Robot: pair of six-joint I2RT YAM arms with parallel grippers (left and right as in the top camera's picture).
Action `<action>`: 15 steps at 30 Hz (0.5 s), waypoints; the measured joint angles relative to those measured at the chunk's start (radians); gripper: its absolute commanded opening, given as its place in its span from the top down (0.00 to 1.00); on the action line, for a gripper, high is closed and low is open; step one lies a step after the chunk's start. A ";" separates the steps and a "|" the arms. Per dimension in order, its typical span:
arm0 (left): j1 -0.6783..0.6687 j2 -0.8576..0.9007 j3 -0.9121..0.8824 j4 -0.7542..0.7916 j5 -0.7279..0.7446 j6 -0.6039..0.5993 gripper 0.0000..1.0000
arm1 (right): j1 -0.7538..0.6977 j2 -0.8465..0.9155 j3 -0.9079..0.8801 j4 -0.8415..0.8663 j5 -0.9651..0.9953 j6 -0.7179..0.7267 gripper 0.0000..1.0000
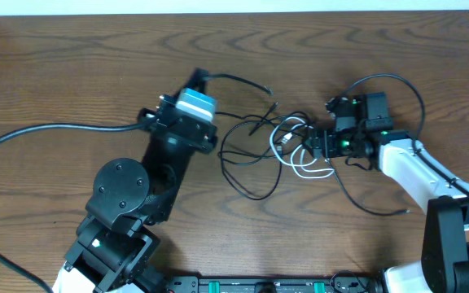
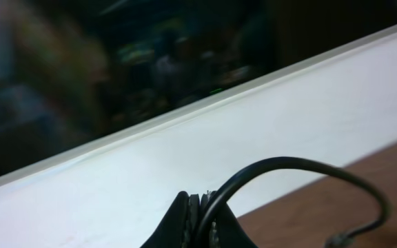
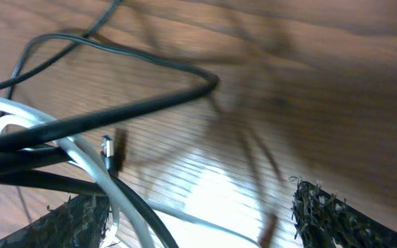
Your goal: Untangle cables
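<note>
- Two grippers split the work. The left gripper (image 2: 200, 207), upper centre-left in the overhead view, is clamped on one black cable (image 2: 281, 164), apparently to hold its end away from the knot.
- The right gripper (image 3: 195, 200) is spread wide and holds nothing. It sits at the tangle's right edge, probably to pick a strand.
- The cables (image 1: 271, 138) lie knotted mid-frame, with the white cable (image 3: 12, 108) looped among black ones.

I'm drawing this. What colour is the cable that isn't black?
The white cable, clearest in the right wrist view.
</note>
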 measured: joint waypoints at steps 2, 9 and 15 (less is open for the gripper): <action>0.000 0.000 0.000 0.000 -0.114 0.042 0.92 | -0.027 0.000 0.000 -0.016 0.001 0.005 0.17; 0.040 0.000 0.000 -0.011 -0.475 0.194 0.92 | -0.154 0.000 0.000 -0.068 0.003 0.010 0.16; 0.235 0.005 0.000 -0.066 -0.573 0.231 0.92 | -0.169 0.000 0.000 -0.074 0.003 0.010 0.15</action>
